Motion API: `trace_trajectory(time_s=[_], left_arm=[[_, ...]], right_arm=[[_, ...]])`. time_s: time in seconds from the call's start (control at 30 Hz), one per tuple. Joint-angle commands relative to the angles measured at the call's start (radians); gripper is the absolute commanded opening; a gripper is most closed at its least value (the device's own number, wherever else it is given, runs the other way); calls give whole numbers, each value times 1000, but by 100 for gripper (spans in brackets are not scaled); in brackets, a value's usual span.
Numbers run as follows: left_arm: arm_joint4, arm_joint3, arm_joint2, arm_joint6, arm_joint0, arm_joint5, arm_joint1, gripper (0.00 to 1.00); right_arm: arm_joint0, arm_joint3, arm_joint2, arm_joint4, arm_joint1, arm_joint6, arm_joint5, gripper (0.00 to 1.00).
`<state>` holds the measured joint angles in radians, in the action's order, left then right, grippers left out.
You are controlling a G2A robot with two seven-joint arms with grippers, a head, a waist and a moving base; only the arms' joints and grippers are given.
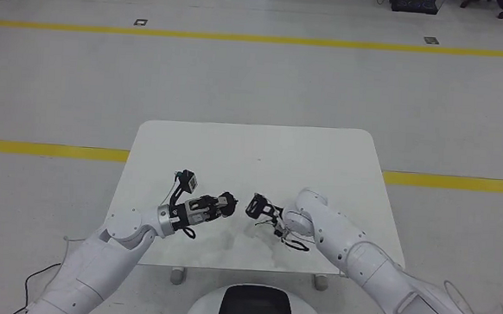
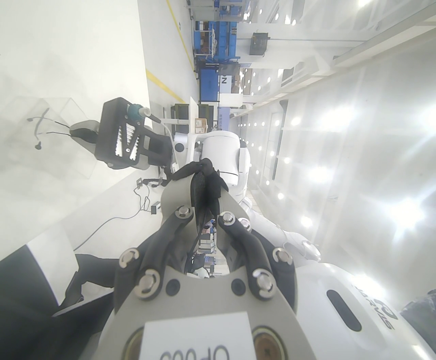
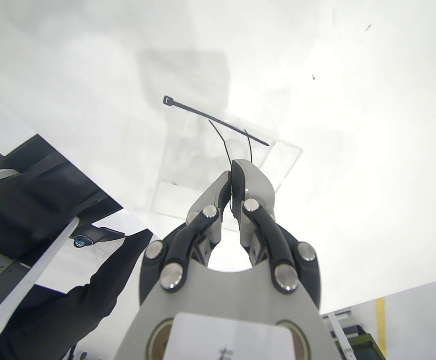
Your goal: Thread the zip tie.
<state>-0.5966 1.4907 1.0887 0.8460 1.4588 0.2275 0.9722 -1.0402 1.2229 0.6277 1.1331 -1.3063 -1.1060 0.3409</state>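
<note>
Top view: both arms lie in from the bottom corners, and their tips face each other over the lower-middle part of the white table (image 1: 321,153), close but apart.
Left gripper (image 1: 230,201): sits left of centre in the top view, pointing right. In the left wrist view its fingers (image 2: 177,191) are pressed together, with the black pads meeting at the frame's centre. Whether anything is pinched between them I cannot tell.
Right gripper (image 3: 234,165): at the centre of the right wrist view, its fingers are clamped tight on black strands (image 3: 223,145). These are two thin lines that leave the tips side by side and climb toward the upper middle of the frame.
Zip tie (image 3: 214,119): lies straight on the table above the right gripper's tips in the right wrist view. It slants from its square head at upper left down to its tail at right. One strand meets it about mid-length and the other ends near the tail. Whether strands and tie are one piece I cannot tell.
Clear plate (image 3: 286,150): a see-through sheet flat on the table, under the tail half of the tie and under the right gripper's tips.
Left wrist view: tie and strands show small at left-middle on the plate, with a black block (image 2: 119,136) carrying a small lens just right of them.
</note>
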Motion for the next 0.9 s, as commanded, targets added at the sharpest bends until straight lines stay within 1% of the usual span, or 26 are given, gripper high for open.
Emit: trace_trajectory(time_s=[0.0,0.1,0.27,0.33,0.5,0.87], left_arm=[[0,0,0,0,0,0,0,0],[0,0,0,0,0,0,0,0],[0,0,0,0,0,0,0,0],[0,0,0,0,0,0,0,0],[0,0,0,0,0,0,0,0],[0,0,0,0,0,0,0,0]], right_arm=[[-2,21,-3,-7,10,-8,-1,0],[-1,57,-19,-23,30,-11,-1,0],[8,116,-35,-42,74,-3,-1,0],[7,140,-35,-38,90,-1,-1,0],[-13,236,-20,4,139,24,-1,0],[-13,236,-20,4,139,24,-1,0]])
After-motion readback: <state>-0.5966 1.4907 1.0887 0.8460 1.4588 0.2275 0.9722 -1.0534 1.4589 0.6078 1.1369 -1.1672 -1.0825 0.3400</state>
